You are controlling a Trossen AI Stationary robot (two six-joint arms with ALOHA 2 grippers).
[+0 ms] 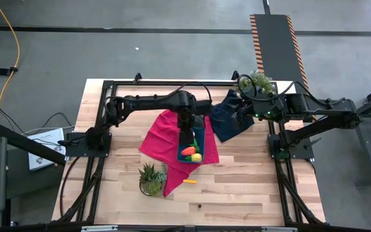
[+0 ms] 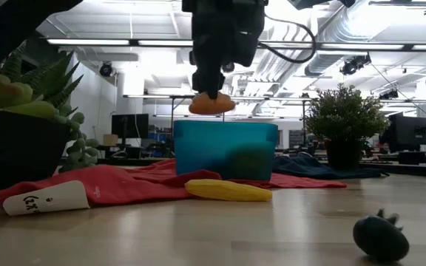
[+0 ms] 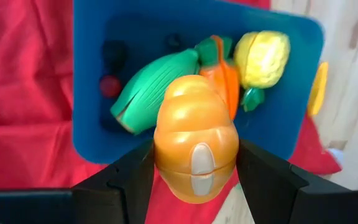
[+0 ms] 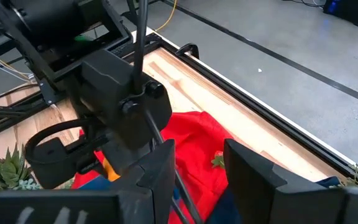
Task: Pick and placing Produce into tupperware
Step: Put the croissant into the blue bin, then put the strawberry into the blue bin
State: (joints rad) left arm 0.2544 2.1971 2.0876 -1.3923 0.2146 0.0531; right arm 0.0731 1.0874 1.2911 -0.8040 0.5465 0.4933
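Note:
My left gripper hangs over the teal tupperware, shut on an orange ribbed toy fruit. In the low view the fruit is above the tub's rim. In the tub lie a green piece, an orange carrot-like piece and a yellow piece. The tub stands on the red cloth. Another yellow piece lies on the bare table near the cloth's near edge. My right gripper is open and waits over the navy cloth. My left gripper pinches the orange fruit by its two opposite sides between the two fingers, coming from above and pointing down. The fruit is lifted clear above the tub and sticks out below the fingertips.
A succulent pot stands at the near left of the red cloth. A leafy pot stands at the far right by the right arm. A small dark object lies near the table's near edge. Bare wood stretches across the near part of the table.

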